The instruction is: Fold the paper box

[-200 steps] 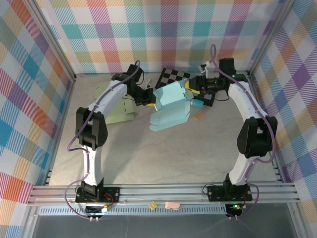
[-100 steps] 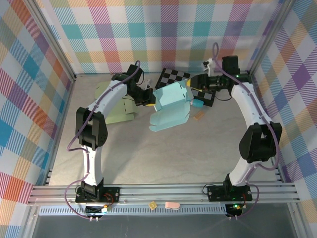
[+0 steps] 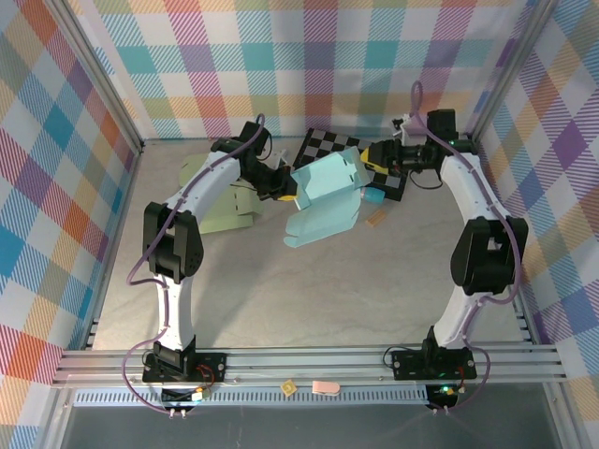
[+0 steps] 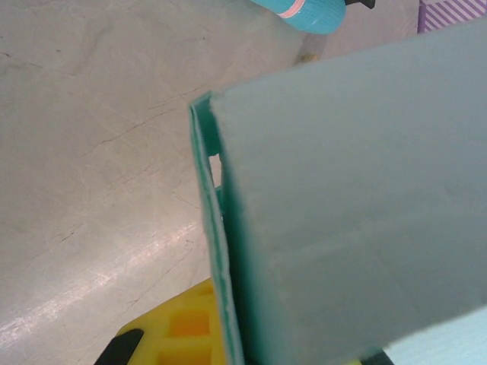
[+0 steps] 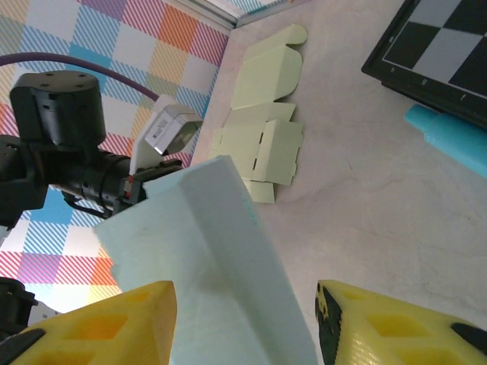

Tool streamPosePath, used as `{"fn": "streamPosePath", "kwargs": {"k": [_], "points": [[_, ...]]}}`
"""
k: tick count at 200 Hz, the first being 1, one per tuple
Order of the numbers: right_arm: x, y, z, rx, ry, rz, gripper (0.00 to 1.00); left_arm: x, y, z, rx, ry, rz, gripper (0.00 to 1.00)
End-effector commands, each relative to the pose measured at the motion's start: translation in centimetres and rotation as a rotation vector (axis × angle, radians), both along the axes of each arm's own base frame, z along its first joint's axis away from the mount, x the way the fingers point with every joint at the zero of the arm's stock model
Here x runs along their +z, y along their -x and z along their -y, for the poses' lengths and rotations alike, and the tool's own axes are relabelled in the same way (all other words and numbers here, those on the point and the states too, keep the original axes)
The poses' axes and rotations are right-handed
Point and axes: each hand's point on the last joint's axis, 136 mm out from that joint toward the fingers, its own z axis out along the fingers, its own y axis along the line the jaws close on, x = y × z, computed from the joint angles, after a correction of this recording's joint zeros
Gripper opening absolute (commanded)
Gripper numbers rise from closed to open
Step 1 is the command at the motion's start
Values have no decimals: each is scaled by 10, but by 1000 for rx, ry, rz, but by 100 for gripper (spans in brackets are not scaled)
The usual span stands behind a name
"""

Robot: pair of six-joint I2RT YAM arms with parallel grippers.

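Mostly smooth teal paper box (image 3: pixel 323 201), angular folds

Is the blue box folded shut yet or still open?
Still open, only partly folded: the blue box has a creased upper panel raised off the table, with its lower flaps hanging loose.

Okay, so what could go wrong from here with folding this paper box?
The left gripper pinches the paper box by one edge only, so the thin panel could slip or crease. The right gripper is open with the box between its fingers, and a careless move could snag it. The chessboard lies close by and could get knocked.
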Motion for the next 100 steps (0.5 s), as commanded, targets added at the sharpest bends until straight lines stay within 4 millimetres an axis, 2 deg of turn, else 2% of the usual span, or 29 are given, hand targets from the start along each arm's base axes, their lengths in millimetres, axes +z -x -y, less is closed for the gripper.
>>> {"fn": "streamPosePath", "kwargs": {"k": [1,47,100], "points": [[16,3,-6,47,-32,42,51,8,6,-1,-6,28,-24,0],[22,9,-16,80,-66,44,47,5,6,-3,-5,21,-31,0],[12,20,-29,96,-15,33,46,7,4,-2,0,22,-26,0]]}}
